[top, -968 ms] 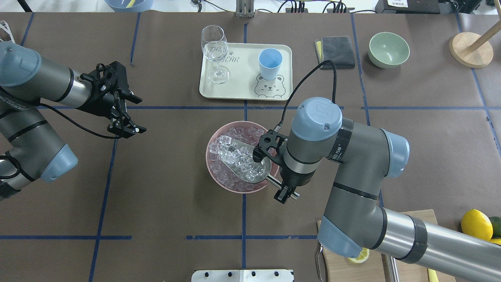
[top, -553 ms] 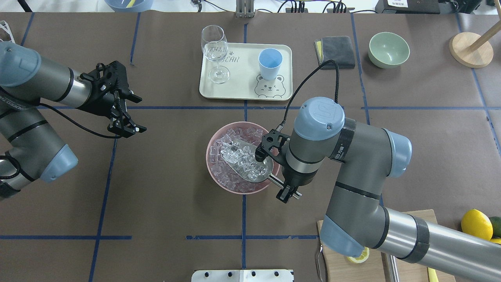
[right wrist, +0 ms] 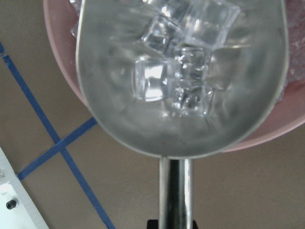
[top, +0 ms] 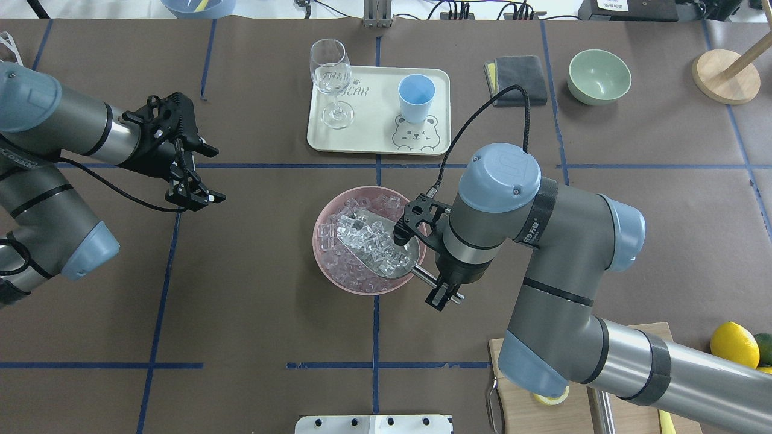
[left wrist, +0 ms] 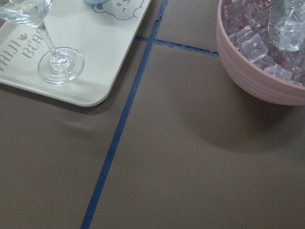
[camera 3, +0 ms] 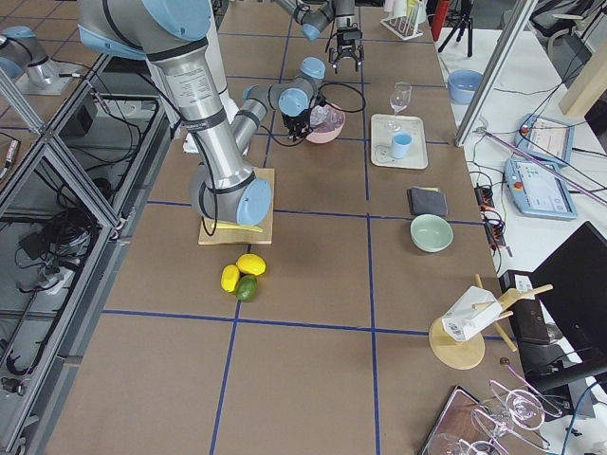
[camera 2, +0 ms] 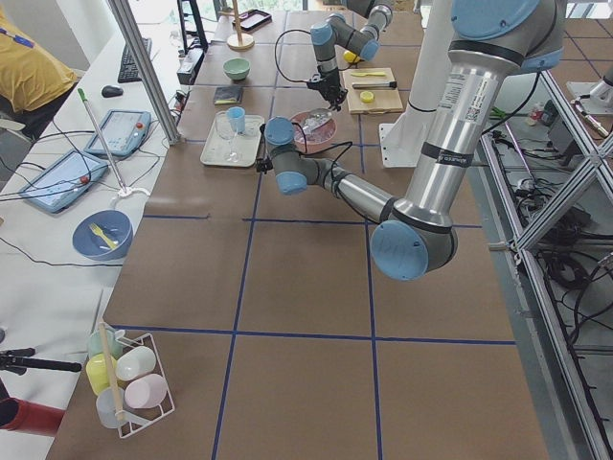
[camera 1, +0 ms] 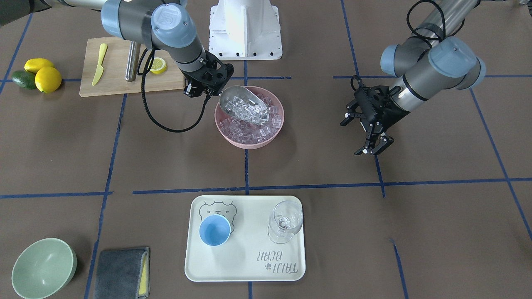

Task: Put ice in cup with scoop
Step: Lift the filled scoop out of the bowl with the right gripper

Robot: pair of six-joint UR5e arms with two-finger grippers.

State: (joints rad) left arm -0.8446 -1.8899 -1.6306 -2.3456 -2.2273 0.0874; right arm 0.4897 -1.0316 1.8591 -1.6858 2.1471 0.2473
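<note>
From across the table: the right gripper [camera 1: 204, 85] has the scoop [camera 1: 241, 101] in the pink bowl [camera 1: 232, 139], its trough heaped with ice [camera 1: 248, 109]. The cup [camera 1: 215, 231] waits empty on the tray [camera 1: 249, 261], well apart.

From overhead, there's little change. In the last second the right gripper has barely moved and the scoop is still in the pile. The fingers are clamped on the rod handle. The left gripper [top: 196, 194] hasn't budged. It is spread wide, holding nothing.

The side views are too small to add anything.

The left wrist camera shows the bowl of ice, part of the scoop, the tray corner and the glass [left wrist: 45, 47].

The right wrist camera shows cubes lying toward the lip, none at the handle end. I'd say the scooping is done and the carry to the cup comes next. It needs a level hand.
</note>
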